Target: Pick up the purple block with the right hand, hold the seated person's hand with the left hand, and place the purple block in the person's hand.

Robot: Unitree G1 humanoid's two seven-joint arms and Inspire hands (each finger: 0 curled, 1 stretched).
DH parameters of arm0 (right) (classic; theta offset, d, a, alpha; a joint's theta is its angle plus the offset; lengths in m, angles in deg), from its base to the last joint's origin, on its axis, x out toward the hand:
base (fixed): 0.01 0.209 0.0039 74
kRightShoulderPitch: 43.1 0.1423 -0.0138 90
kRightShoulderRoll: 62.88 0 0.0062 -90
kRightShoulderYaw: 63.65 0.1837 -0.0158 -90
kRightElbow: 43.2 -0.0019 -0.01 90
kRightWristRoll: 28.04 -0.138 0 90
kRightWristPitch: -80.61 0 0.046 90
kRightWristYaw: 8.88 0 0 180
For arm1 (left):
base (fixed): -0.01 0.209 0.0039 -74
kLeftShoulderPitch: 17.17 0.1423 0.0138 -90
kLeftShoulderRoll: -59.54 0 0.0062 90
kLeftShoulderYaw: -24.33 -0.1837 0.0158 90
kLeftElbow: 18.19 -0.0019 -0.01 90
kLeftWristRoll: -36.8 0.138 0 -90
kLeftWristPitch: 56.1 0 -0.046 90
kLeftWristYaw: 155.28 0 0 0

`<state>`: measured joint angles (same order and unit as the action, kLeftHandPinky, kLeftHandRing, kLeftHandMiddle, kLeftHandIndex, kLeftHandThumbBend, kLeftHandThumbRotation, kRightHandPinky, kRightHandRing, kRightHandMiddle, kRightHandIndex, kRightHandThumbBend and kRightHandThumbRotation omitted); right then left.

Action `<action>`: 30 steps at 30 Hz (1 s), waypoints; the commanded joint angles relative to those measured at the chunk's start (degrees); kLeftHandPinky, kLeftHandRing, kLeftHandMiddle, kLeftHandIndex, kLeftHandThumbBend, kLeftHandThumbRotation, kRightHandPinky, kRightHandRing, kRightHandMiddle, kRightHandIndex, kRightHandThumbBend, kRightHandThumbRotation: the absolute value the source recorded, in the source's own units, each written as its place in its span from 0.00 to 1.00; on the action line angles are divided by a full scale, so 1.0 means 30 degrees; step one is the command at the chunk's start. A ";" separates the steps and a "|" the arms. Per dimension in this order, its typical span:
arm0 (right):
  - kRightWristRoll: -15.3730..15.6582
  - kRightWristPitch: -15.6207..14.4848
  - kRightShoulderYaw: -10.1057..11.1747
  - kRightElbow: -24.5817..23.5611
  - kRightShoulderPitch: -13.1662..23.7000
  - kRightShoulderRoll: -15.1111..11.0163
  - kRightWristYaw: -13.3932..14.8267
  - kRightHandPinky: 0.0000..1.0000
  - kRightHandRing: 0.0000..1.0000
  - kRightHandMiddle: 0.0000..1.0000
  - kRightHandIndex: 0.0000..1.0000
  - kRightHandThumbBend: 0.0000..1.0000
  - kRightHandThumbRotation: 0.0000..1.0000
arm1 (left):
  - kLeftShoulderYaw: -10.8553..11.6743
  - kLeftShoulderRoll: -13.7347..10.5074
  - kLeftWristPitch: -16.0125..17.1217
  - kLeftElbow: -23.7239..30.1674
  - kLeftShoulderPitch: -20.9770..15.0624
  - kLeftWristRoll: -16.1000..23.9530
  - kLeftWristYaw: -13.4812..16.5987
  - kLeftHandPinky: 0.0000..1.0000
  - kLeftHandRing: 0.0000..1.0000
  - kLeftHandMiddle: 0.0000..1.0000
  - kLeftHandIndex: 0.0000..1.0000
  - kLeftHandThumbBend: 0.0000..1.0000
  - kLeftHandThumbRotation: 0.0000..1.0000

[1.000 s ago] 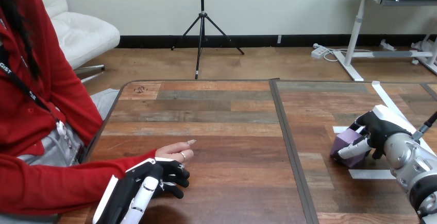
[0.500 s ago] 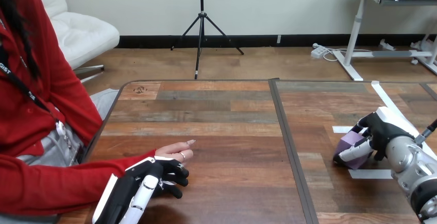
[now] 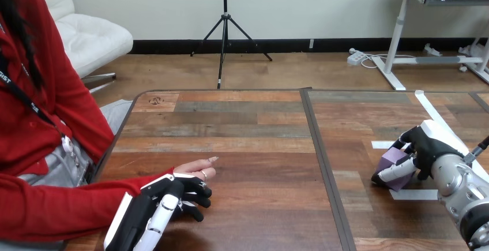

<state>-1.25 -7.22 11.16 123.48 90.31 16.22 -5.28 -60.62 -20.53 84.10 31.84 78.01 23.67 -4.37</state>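
The purple block (image 3: 393,160) is at the table's right side, tilted between white tape marks. My right hand (image 3: 425,146) is shut on it, with black fingers over its top and the white thumb against its near side. I cannot tell whether the block touches the table. The person's hand (image 3: 197,169) rests on the table at the near left, fingers pointing right. My left hand (image 3: 154,206) lies over its near side, dark fingers curled round it.
White tape strips (image 3: 413,194) mark the wood around the block, and one long strip (image 3: 433,111) runs toward the far right. A dark seam (image 3: 322,164) divides the table (image 3: 248,130). The person's red sleeve (image 3: 63,205) lies along the near left edge.
My right hand has shifted slightly right with the purple block in it, and the block has tilted a little. My left hand and the person's hand have stayed put.
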 commanded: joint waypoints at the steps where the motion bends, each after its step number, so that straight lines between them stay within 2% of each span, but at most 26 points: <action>1: -0.0268 0.0657 0.0300 -0.0449 0.0430 -0.0122 0.0489 0.40 0.46 0.51 0.51 0.73 0.00 | 0.0046 -0.0323 0.0596 0.0231 -0.1055 0.0728 0.0447 0.43 0.55 0.58 0.55 0.56 0.82; 3: -0.0316 0.0841 0.0356 -0.0502 0.0399 -0.0164 0.0475 0.39 0.46 0.51 0.52 0.74 0.00 | 0.0059 -0.0415 0.0832 0.0290 -0.0992 0.1234 0.0786 0.43 0.55 0.58 0.55 0.55 0.83; 6: -0.0361 0.1204 0.0431 -0.0599 0.0339 -0.0249 0.0482 0.40 0.47 0.52 0.52 0.74 0.00 | 0.0150 -0.0765 0.1212 0.0727 -0.0766 0.2923 0.1994 0.43 0.56 0.58 0.55 0.55 0.83; 7: -0.0354 0.1261 0.0439 -0.0646 0.0337 -0.0275 0.0484 0.40 0.47 0.52 0.52 0.74 0.00 | 0.0254 -0.1009 0.1328 0.1156 -0.0612 0.4020 0.2703 0.43 0.56 0.58 0.55 0.55 0.83; 9: -0.0341 0.1314 0.0448 -0.0685 0.0338 -0.0317 0.0478 0.41 0.47 0.52 0.52 0.74 0.00 | 0.0339 -0.1258 0.1433 0.1658 -0.0432 0.5321 0.3603 0.45 0.56 0.59 0.55 0.55 0.82; 10: -0.0383 0.1393 0.0488 -0.0744 0.0331 -0.0351 0.0439 0.41 0.47 0.53 0.52 0.74 0.00 | 0.0544 -0.1486 0.1452 0.2254 -0.0267 0.6658 0.4476 0.45 0.56 0.59 0.55 0.55 0.81; 12: -0.0439 0.1505 0.0544 -0.0802 0.0314 -0.0406 0.0383 0.42 0.48 0.53 0.53 0.74 0.00 | 0.0719 -0.1706 0.1416 0.2938 -0.0072 0.8203 0.5586 0.47 0.57 0.59 0.55 0.56 0.77; 13: -0.0516 0.1652 0.0615 -0.0872 0.0279 -0.0453 0.0339 0.42 0.48 0.53 0.53 0.74 0.00 | 0.0889 -0.1850 0.1171 0.3677 0.0116 0.9290 0.6292 0.48 0.58 0.59 0.56 0.57 0.76; 15: -0.0600 0.1833 0.0696 -0.0938 0.0232 -0.0525 0.0287 0.42 0.48 0.53 0.53 0.73 0.00 | 0.0993 -0.1967 0.0818 0.4504 0.0337 1.0443 0.7116 0.50 0.59 0.60 0.56 0.59 0.72; 19: -0.0799 0.2508 0.0894 -0.1190 0.0028 -0.0717 0.0304 0.42 0.47 0.52 0.53 0.73 0.00 | 0.1097 -0.2287 -0.0148 0.6680 0.0862 1.2008 0.7787 0.55 0.62 0.62 0.59 0.65 0.66; 26: -0.1170 0.3466 0.1158 -0.1598 -0.0327 -0.1070 0.0102 0.43 0.47 0.51 0.52 0.70 0.00 | 0.1353 -0.2751 -0.1924 1.0035 0.1577 1.4892 0.8764 0.72 0.72 0.73 0.71 0.76 0.62; 30: -0.1307 0.4184 0.1257 -0.1840 -0.0579 -0.1298 0.0068 0.43 0.47 0.51 0.52 0.68 0.00 | 0.1508 -0.2835 -0.2673 1.1368 0.1752 1.5970 0.9188 0.81 0.77 0.78 0.77 0.82 0.58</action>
<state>-2.85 -0.56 12.70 123.41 88.22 15.67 -5.15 -58.36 -25.89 80.48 47.56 84.26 61.68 17.54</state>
